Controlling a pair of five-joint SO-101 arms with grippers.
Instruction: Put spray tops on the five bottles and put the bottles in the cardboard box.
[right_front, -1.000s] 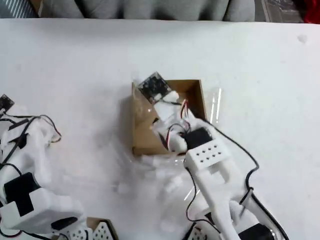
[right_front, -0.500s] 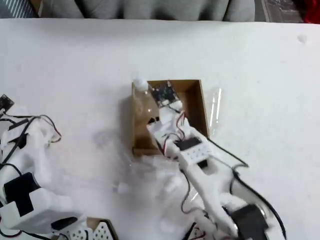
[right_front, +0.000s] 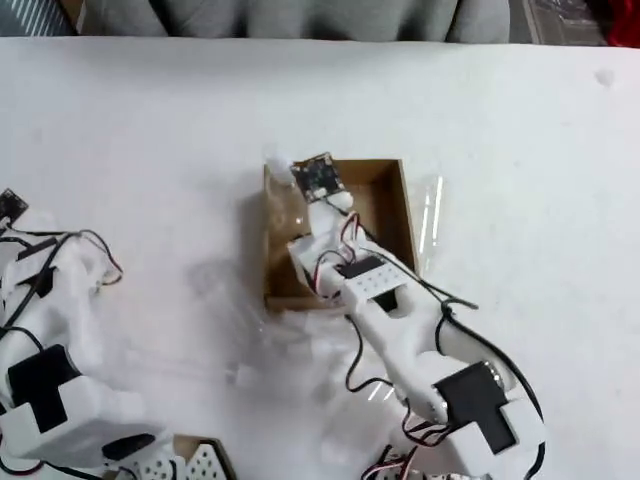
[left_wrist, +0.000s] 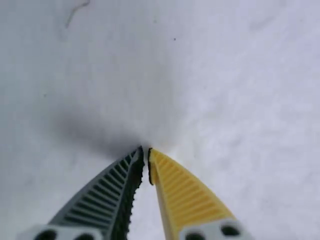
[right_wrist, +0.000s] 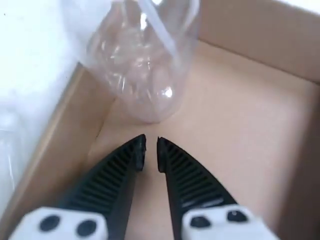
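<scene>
Clear plastic bottle (right_wrist: 145, 60) with a dip tube inside stands tipped in a corner of the brown cardboard box (right_wrist: 260, 45), base on the floor and leaning toward the wall. The right gripper (right_wrist: 150, 150) hangs just beside it, jaws almost together and holding nothing. To finish well, lift straight up out of the box without brushing the bottle, which seems only lightly propped. The left gripper (left_wrist: 145, 160) is pinched closed on nothing above the white table (right_front: 150, 120). Since a second ago the right arm has shifted a little, still reaching into the box.
</scene>
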